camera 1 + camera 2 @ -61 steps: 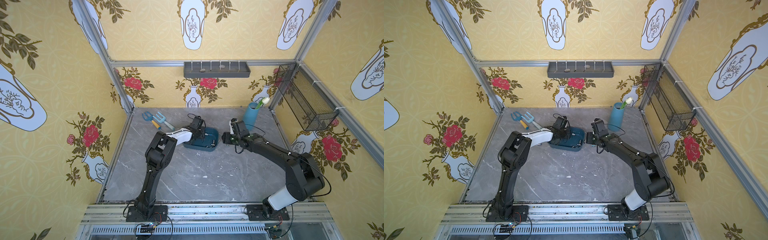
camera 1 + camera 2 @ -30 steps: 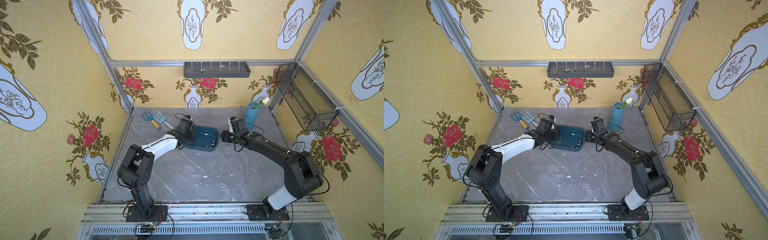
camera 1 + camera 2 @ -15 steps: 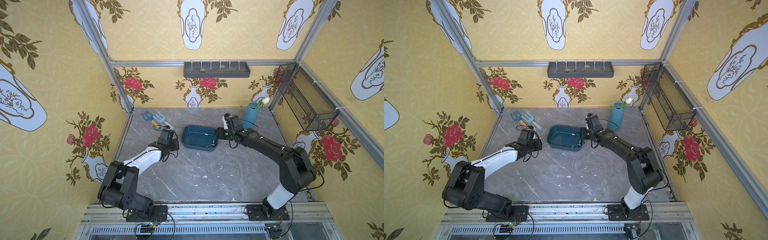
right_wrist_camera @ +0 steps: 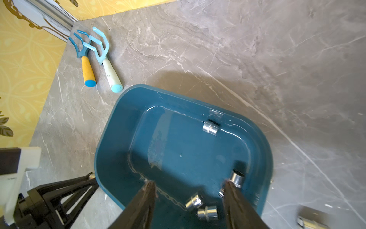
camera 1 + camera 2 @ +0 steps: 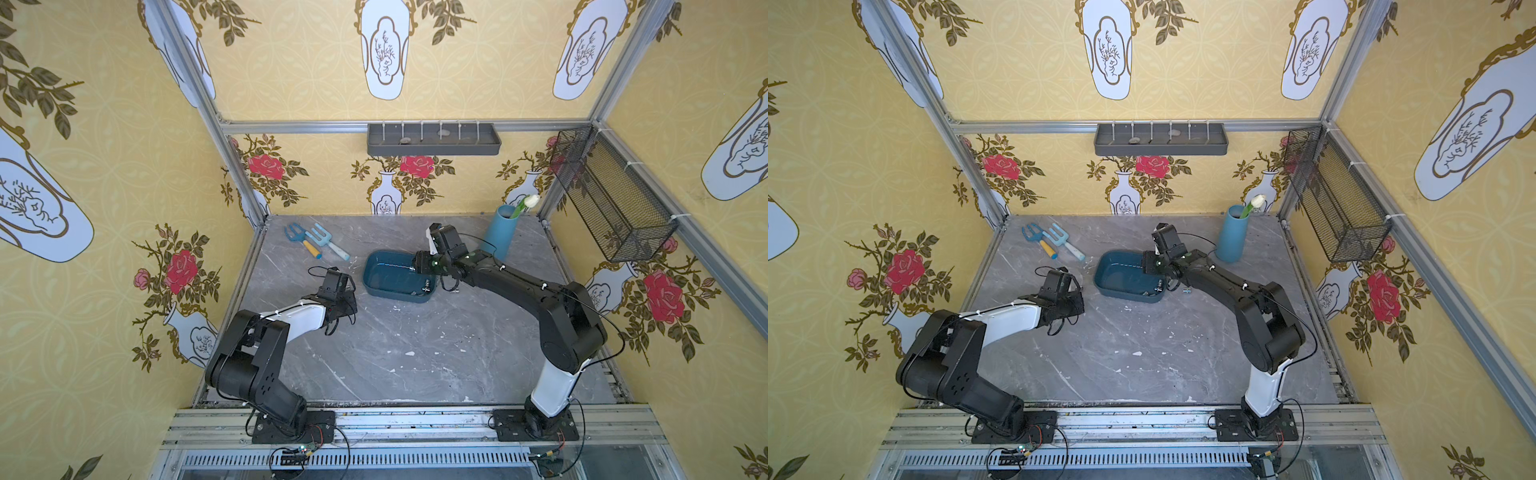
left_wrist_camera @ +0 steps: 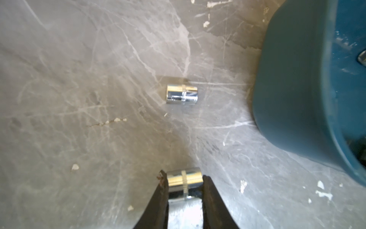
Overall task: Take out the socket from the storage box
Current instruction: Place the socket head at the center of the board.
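The socket [image 6: 185, 184] sits crosswise between the narrow jaws of the left gripper [image 6: 184, 177], outside the storage box [image 6: 297, 89] and over the table [image 6: 79, 79]. A second socket [image 6: 181, 96] lies on the table beside the box. Several more sockets [image 4: 210, 126] lie inside, below the right gripper [image 4: 189, 182], which is parted and empty. I judge the task partly done.

To me the socket [image 6: 184, 181] is mirror-bright chromed metal, the storage box [image 4: 118, 128] smooth glossy plastic, the tabletop [image 6: 79, 79] scuffed matt stone.
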### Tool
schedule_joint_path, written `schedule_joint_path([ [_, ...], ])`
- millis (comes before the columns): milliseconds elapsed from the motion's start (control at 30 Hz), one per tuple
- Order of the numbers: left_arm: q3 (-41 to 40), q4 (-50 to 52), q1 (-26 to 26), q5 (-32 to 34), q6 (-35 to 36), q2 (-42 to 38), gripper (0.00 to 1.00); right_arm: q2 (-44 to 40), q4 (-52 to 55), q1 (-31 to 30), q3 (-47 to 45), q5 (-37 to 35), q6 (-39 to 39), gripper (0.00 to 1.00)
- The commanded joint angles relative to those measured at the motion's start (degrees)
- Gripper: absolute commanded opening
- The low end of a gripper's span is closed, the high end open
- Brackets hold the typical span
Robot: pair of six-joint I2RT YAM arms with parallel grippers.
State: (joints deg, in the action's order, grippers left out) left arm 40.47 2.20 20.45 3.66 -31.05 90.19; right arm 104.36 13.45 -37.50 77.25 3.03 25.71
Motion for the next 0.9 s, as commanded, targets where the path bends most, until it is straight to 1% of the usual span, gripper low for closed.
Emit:
schedule_joint_path([
  [0, 0.34, -0.69, -0.06, 1.74, 0.69, 0.81, 0.19, 1.95, 2.14, -0.47, 2.06, -1.49, 3.15, 0.59],
  [333, 1.95, 1.97, -0.06, 1.53, 1.22, 1.34, 0.24, 9.51, 8.21, -2.15, 9.93, -7.38, 8.17, 0.59],
  [533, 2.2, 2.45, -0.06, 1.72, 1.08, 1.65, 0.25, 13.73, 10.63, -2.89, 14.25, -9.15, 9.59, 0.59],
  [867, 1.94, 2.88, -0.06, 1.96, 0.99, 0.83, 0.38, 17.69, 11.24, -3.61, 17.38, -11.15, 10.3, 0.6],
])
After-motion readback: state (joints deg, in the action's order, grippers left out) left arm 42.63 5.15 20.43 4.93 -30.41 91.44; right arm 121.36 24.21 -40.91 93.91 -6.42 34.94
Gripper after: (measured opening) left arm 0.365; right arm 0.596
